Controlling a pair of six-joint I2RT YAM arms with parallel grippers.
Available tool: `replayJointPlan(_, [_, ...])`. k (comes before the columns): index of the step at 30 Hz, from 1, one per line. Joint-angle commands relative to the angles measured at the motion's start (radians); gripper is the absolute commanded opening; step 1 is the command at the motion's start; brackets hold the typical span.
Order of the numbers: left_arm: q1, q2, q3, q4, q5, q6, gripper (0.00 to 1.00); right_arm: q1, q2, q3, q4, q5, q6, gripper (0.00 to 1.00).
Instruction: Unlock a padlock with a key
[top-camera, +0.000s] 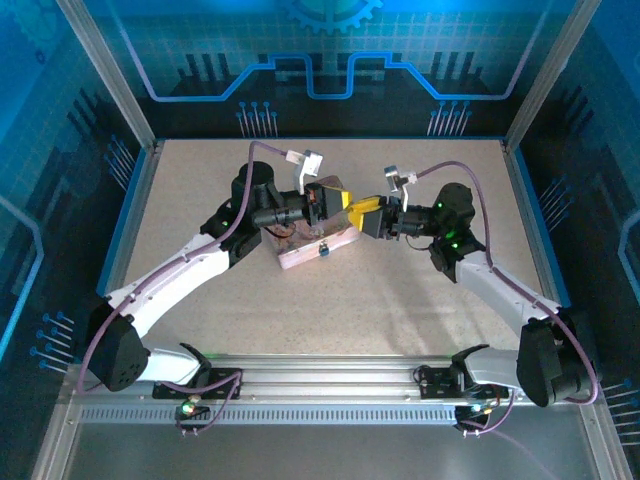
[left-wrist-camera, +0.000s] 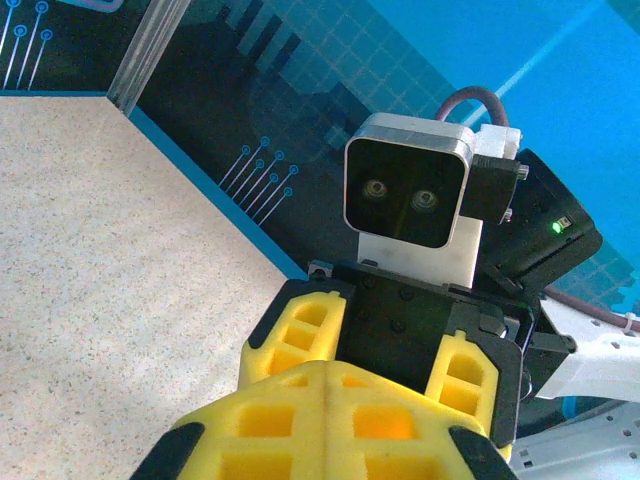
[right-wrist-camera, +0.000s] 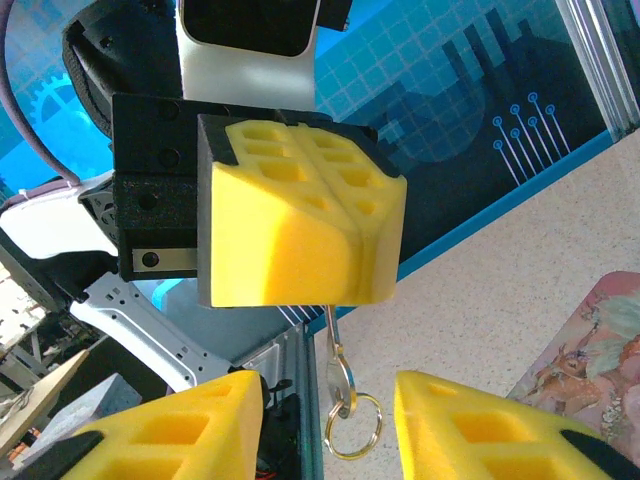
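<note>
Nearest the lens in the right wrist view, the right gripper (right-wrist-camera: 328, 400) has its two yellow fingers parted, one on either side of a hanging key (right-wrist-camera: 340, 385). Neither finger is seen to touch it.

Finding 1. The left gripper (right-wrist-camera: 345, 270) is clenched, pads flush together. The thin upper end of the key is pinched at the lower edge of the pads. The key hangs straight down with a split ring (right-wrist-camera: 352, 428) dangling loose from its lower end.

Finding 2. In the overhead view the two grippers face each other tip to tip, raised over the far right corner of the pink tin (top-camera: 300, 255). Judged from this, the key is being offered for a transfer or re-grip. The left hand appears to hold the working end, so a grasp lower down by the right would free that end for the lock.

Finding 3. A small dark item on the tin's near side is taken to be the padlock (top-camera: 322, 250). It lies apart from both grippers and is too small for the state of its shackle to be read.

Surface and room. The table (top-camera: 400, 310) is speckled beige and flat. Blue panels (top-camera: 320, 60) printed with circuit motifs enclose it, framed by aluminium posts (top-camera: 105, 70). A slotted rail (top-camera: 320, 385) at the near edge carries both arm bases.
</note>
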Motion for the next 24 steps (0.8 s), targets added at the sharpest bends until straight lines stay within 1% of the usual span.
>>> replayJointPlan(1, [0.007,0.007,0.019,0.027,0.019,-0.014,0.00,0.012,-0.006,0.025,-0.018,-0.004,-0.018,0.37])
replayJointPlan(9, [0.007,0.007,0.018,0.031,0.012,-0.013,0.00,0.012,-0.011,0.022,-0.036,0.003,-0.027,0.29])
replayJointPlan(15, [0.007,0.006,0.016,0.029,0.011,-0.013,0.00,0.008,-0.016,0.020,-0.043,0.014,-0.026,0.19])
replayJointPlan(22, [0.008,0.006,0.011,0.027,0.010,-0.009,0.00,0.003,-0.031,0.014,-0.046,0.026,-0.029,0.04])
replayJointPlan(24, [0.010,0.008,0.010,0.026,0.009,-0.006,0.00,0.003,-0.035,0.012,-0.055,0.030,-0.037,0.02])
